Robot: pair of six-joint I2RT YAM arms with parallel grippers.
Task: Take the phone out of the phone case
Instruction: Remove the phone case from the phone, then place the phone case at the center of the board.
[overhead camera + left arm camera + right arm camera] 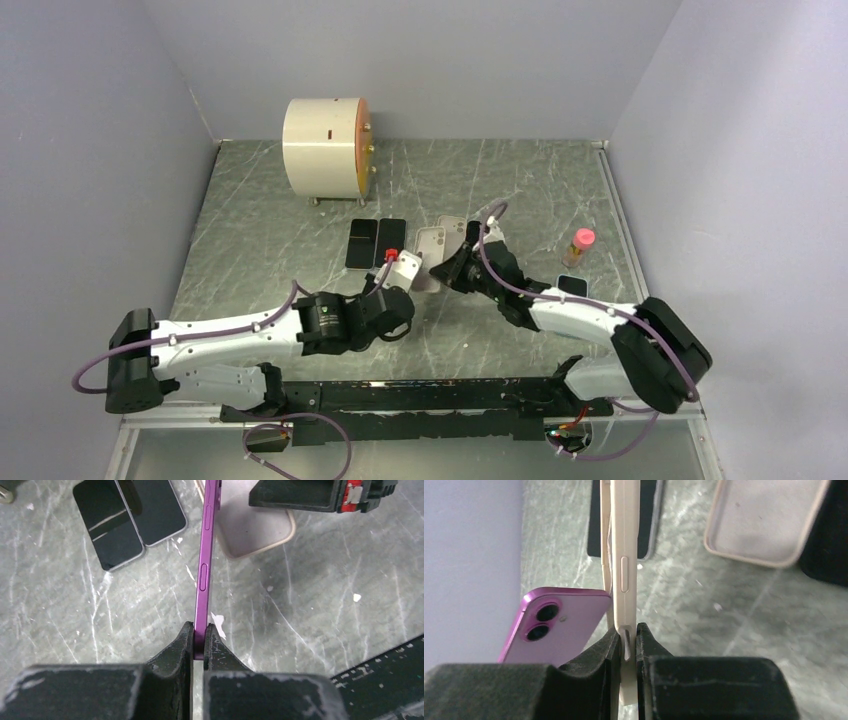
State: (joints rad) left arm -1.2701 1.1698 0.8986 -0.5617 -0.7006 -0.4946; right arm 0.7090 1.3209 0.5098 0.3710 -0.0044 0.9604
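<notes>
My left jaws are clamped on one end of the purple phone (204, 570), which stands on edge above the bench (310, 605). It's a thin pinch. If a corner is hooked in the case lip, which I cannot tell, pulling apart could twist the phone loose and drop it. My right jaws are closed on the beige phone case (623, 570), right beside the phone. That soft wall may flex and slip.

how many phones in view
4: two black-screened phones lie side by side on the table; another lies by the pink-capped bottle; the purple phone is pinched in the left gripper. More may be hidden.
</notes>
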